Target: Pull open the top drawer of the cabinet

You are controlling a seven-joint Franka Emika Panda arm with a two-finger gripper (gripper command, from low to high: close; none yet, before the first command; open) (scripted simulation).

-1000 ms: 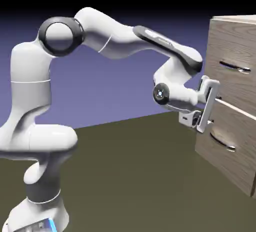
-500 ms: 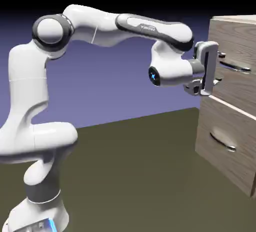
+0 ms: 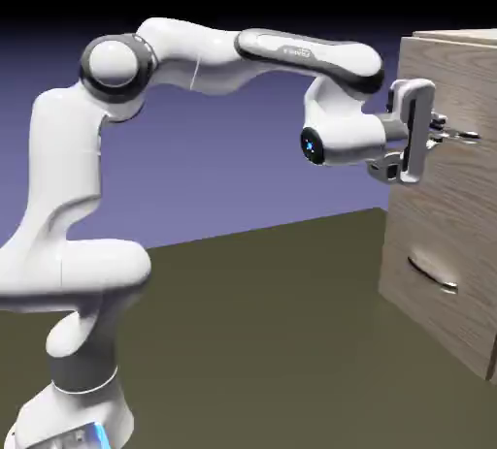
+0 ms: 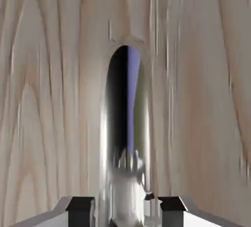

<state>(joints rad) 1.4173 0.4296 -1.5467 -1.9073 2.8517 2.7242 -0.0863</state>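
End effector (image 3: 439, 130), jaws closed on the handle (image 4: 125, 191) of the top drawer (image 3: 456, 88), faces the cabinet (image 3: 395, 229) front squarely; pull likely runs straight back toward the robot base.

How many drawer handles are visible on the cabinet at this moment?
2. The upper handle is at the gripper, on the top drawer, partly hidden. The lower handle is on the lower drawer. Any handles outside the picture cannot be counted.
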